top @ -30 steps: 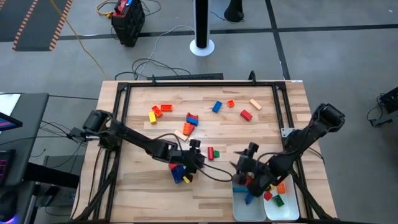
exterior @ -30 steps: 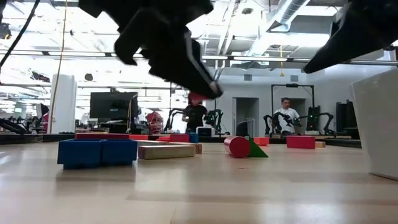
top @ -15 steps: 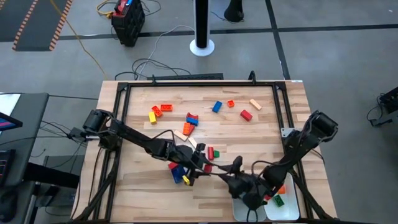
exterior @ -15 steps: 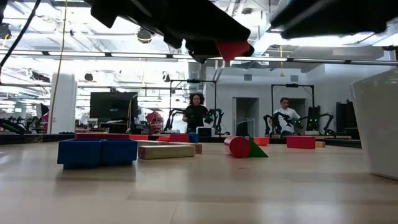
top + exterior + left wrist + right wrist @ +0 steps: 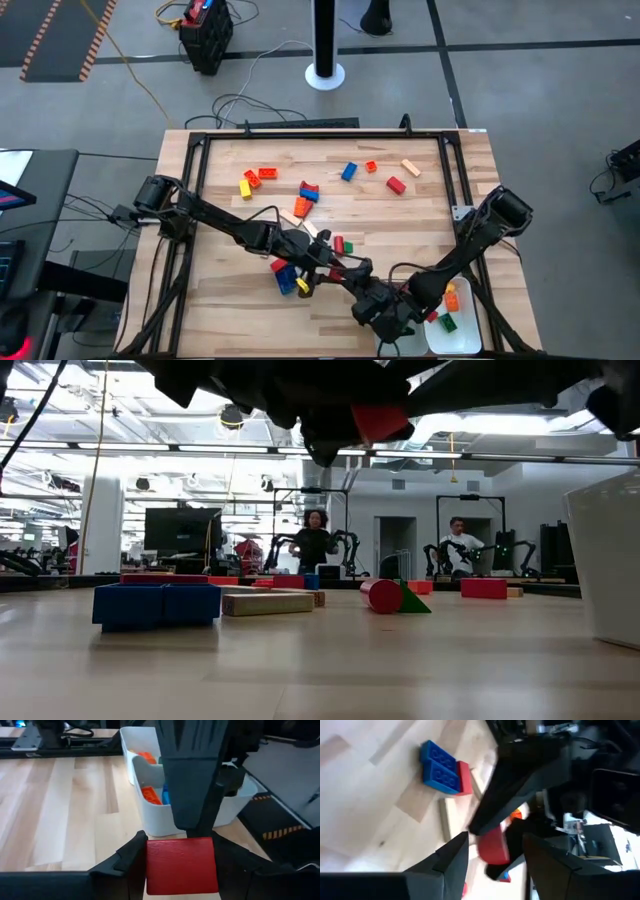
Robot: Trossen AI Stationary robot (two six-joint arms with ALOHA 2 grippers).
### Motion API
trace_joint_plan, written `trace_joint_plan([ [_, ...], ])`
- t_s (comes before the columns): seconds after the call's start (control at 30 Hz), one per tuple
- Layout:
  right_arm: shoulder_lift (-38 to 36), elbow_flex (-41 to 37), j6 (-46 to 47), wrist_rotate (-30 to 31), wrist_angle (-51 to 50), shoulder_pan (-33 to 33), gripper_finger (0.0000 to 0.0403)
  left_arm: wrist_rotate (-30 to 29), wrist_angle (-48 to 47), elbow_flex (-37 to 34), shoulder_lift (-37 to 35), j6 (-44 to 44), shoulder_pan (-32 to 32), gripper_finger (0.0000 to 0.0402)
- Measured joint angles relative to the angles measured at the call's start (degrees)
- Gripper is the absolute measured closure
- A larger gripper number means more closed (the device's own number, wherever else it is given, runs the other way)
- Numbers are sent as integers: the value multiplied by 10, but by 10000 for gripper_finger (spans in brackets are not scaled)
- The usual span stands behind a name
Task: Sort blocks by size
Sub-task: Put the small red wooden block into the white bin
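Observation:
My left gripper (image 5: 343,268) is shut on a red block (image 5: 182,865), held high above the table's near middle; the block also shows in the low view (image 5: 378,420). My right gripper (image 5: 362,290) faces it from the right, open. Its fingers stand on either side of the red block (image 5: 492,845) with a gap on each side. Two blue blocks (image 5: 287,277) and a red one (image 5: 300,289) lie on the wood under the left arm. A red-and-green pair (image 5: 338,244) lies nearby. My left gripper pinches the red block by two opposite sides (image 5: 150,870) between its two fingers. The fingers come nearly level from the table's left, slanting a little downward. The block is lifted clear of the table, its far end free toward my right gripper.
Two white trays (image 5: 457,335) at the near right hold orange, green and blue blocks (image 5: 150,795); the left tray is partly under my right arm. More blocks are scattered across the far half: red and yellow (image 5: 255,180), blue (image 5: 348,171), red (image 5: 396,184), tan (image 5: 410,167).
My right gripper has swung from above the trays toward the table's left, rolling its wrist, and now meets my left gripper. My left gripper has turned and tipped up in place, keeping hold of the red block.

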Motion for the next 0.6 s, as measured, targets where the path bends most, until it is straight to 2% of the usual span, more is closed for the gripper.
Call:
trace_joint_plan([
  [0.1,0,0,-2,-9,0,-1,184,22,23,0,0,-6,0,225],
  [0.3,0,0,-42,-10,34,-2,194,25,51,0,-1,-11,-2,225],
  [0.6,0,0,-62,-10,61,-12,255,38,69,0,-1,-20,-2,224],
])
